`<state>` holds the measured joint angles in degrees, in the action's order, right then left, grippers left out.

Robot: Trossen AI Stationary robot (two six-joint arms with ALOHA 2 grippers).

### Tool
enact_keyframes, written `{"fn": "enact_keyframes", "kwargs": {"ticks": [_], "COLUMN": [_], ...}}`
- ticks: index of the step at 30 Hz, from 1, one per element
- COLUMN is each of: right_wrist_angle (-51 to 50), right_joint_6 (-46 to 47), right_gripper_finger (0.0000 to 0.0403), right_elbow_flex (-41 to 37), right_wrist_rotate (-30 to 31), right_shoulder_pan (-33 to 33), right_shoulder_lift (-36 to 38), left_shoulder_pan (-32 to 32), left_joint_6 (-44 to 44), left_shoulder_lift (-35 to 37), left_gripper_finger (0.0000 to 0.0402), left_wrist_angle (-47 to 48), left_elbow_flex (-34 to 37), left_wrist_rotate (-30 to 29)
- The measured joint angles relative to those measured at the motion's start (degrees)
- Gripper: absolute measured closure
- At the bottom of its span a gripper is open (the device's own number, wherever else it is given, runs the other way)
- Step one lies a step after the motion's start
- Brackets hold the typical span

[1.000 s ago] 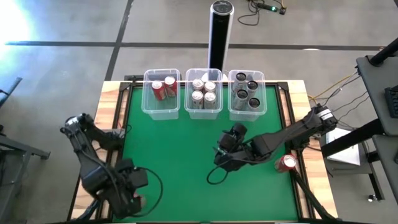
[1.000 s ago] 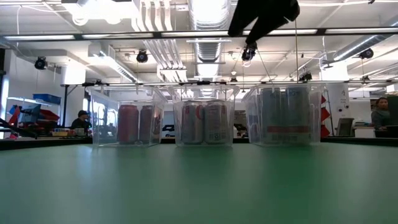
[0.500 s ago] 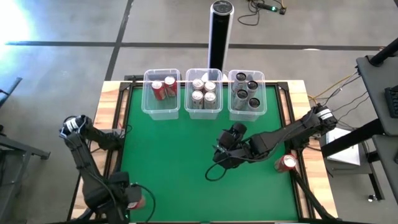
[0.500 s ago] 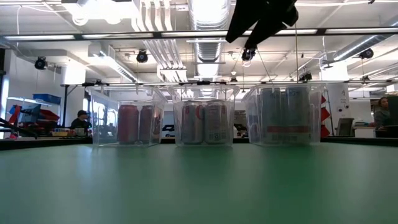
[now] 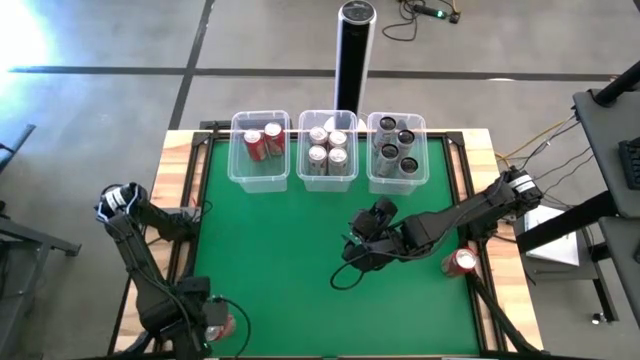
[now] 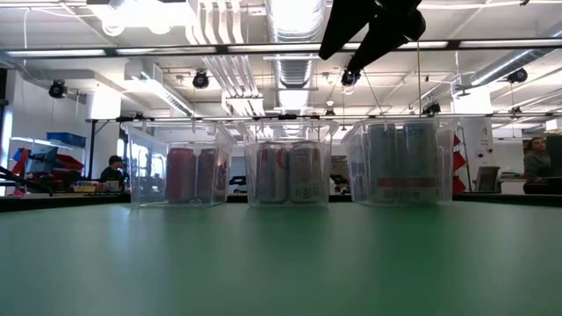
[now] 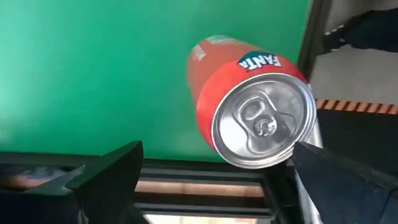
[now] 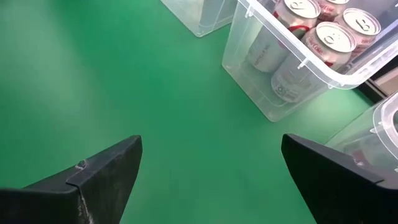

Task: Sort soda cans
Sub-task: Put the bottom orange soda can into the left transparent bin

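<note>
Red Fanta can [image 7: 249, 112] stands at the tabletop's near left corner, between the spread, not-yet-closed fingers of the left gripper [image 5: 205, 322], which has swung down there over the last second. Grasp looks imminent. Second red can [image 5: 460, 262] waits by the right edge. Right gripper [image 5: 358, 250] hovers mid-table, released and empty.

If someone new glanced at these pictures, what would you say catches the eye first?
Three clear rectangular plastic tubs lined along the green table's far edge, holding red, silver and dark grey cans. At the near left corner, the left gripper frames a red Fanta can, jaws open. Another red can stands alone near the right edge, by the right arm.
</note>
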<state>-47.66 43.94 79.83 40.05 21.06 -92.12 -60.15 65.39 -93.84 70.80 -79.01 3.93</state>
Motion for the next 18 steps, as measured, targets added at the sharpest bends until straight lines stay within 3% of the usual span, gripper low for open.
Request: {"fn": "enact_keyframes", "kwargs": {"ticks": [18], "right_wrist_angle": [-0.02], "right_joint_6": [0.46], "right_gripper_finger": [0.0021], "right_elbow_flex": [0.00], "right_wrist_rotate": [0.00], "right_shoulder_pan": [-0.22], "right_shoulder_lift": [0.00], "left_shoulder_pan": [0.08], "left_joint_6": [1.37], "left_shoulder_lift": [1.15], "left_gripper_finger": [0.0005], "left_wrist_angle": [1.15], "left_elbow_flex": [-2.70], "left_wrist_rotate": [-3.10]}}
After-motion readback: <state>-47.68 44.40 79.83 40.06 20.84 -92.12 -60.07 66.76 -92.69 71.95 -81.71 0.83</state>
